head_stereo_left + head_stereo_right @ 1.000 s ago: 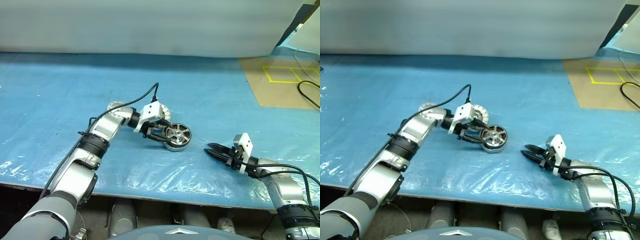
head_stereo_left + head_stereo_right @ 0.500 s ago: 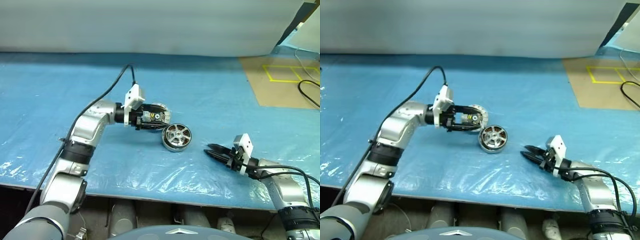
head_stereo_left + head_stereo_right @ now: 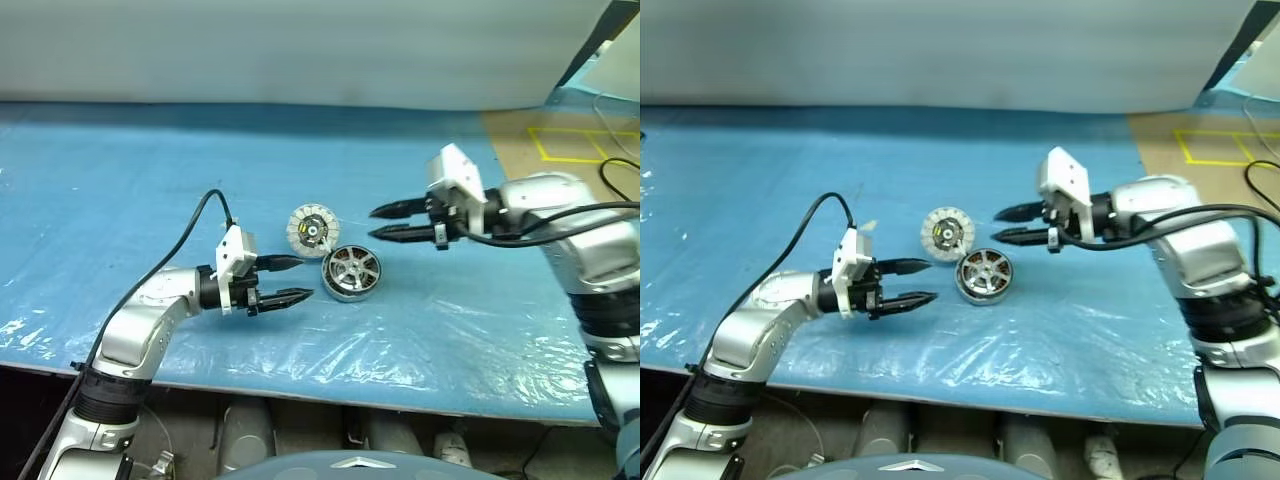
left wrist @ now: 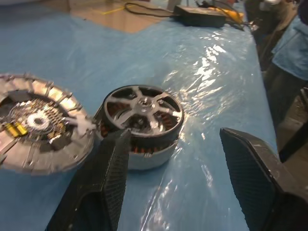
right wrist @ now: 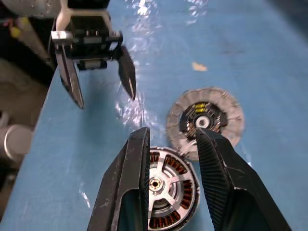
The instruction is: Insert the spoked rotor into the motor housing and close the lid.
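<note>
Surface: blue plastic sheet [image 3: 120, 180] over the table, wrinkled and glossy toward the near edge.
Motor housing: [image 3: 351, 291] round disc standing flat near the middle of the sheet; brown-copper windings show through its top.
Spoked rotor: [image 3: 352, 268] silver wheel seated on top of the motor housing, spokes and hub facing up.
Lid: [image 3: 312, 230] pale disc with segmented rim, dark centre with small yellow-green marks; lies flat on the sheet at about 10 o'clock from the housing, rims just beside each other or touching, cannot tell which.
Left gripper: [image 3: 283, 281] at about 9 o'clock from the housing, pointing level toward it; fingers part open, nothing between them, tips just short of the housing rim.
Right gripper: [image 3: 390, 222] at about 2 o'clock from the housing, raised above the sheet and pointing toward the lid; fingers parted by a narrow gap, empty.
Table area: tan patch with yellow tape lines [image 3: 575, 148] at 2 o'clock, far corner of the scene, with a black cable [image 3: 615, 185] beside it.
</note>
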{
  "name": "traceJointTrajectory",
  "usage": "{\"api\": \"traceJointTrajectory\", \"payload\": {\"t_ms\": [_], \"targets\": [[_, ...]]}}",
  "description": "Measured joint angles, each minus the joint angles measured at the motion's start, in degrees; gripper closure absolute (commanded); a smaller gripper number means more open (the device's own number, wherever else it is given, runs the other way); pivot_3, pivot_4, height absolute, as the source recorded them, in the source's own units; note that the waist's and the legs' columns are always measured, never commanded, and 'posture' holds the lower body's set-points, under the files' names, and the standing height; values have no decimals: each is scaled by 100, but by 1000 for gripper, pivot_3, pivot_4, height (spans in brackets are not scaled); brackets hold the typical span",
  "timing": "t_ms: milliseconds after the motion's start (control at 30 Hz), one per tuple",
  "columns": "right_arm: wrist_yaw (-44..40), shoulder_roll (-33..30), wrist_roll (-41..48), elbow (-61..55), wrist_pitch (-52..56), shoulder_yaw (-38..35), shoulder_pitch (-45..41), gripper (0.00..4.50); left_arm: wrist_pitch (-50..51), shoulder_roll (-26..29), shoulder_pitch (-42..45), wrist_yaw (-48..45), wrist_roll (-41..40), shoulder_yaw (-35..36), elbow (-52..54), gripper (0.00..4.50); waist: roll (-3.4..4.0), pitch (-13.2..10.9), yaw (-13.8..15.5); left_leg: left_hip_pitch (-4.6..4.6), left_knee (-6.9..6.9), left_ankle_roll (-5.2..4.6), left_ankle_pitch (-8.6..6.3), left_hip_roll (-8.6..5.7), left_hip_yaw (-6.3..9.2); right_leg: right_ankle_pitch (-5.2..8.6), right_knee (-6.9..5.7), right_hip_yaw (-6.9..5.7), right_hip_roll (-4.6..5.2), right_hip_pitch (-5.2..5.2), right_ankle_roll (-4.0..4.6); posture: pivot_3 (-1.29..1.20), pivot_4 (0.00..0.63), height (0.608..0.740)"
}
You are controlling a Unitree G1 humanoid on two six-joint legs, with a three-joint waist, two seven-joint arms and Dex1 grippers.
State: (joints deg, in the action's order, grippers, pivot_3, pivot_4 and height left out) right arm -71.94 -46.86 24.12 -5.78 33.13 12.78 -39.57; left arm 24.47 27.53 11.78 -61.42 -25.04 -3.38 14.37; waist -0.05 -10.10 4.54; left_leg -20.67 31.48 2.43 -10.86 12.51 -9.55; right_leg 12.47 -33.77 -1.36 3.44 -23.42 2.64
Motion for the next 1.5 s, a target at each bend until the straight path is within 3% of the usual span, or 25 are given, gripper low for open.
{"api": "traceJointTrajectory", "payload": {"t_ms": [167,400,567,767,1033,1500], "targets": [[-554,142,-222,502,-278,276,-401,781,-170,39,-75,286,17,60,20,1357,9,5,-31,-136,119,-2,8,-17,-20,-10,-96,24,10,-117,-8,0,150,740],[-897,128,-404,462,-505,396,-423,781,-297,186,-295,394,16,76,128,1357,7,5,-45,-112,133,-9,-5,24,-24,4,-122,10,-5,-123,14,0,150,740],[-1131,87,-1024,488,-1350,807,-301,781,-527,187,-271,423,91,53,75,1357,5,4,-56,-69,169,5,-17,24,-33,5,-172,26,-1,-98,14,0,150,740],[-1141,761,-1703,1253,-2165,1349,-348,781,-838,160,-9,407,291,-164,-199,1357,5,4,-82,-48,175,5,-15,24,-40,5,-189,36,-2,-88,14,0,150,740],[-1302,1016,-1805,2073,-2264,1133,-1017,781,-923,160,-20,420,376,-236,-290,1357,4,4,-58,-56,176,-12,-5,25,-44,6,-187,38,-3,-91,17,0,150,740],[-1333,1109,-2313,2858,-3123,1095,-1095,781,-991,135,-55,443,455,-375,-300,1357,3,5,-71,-55,183,-15,-7,26,-44,6,-190,39,-4,-92,18,0,150,740]]}}
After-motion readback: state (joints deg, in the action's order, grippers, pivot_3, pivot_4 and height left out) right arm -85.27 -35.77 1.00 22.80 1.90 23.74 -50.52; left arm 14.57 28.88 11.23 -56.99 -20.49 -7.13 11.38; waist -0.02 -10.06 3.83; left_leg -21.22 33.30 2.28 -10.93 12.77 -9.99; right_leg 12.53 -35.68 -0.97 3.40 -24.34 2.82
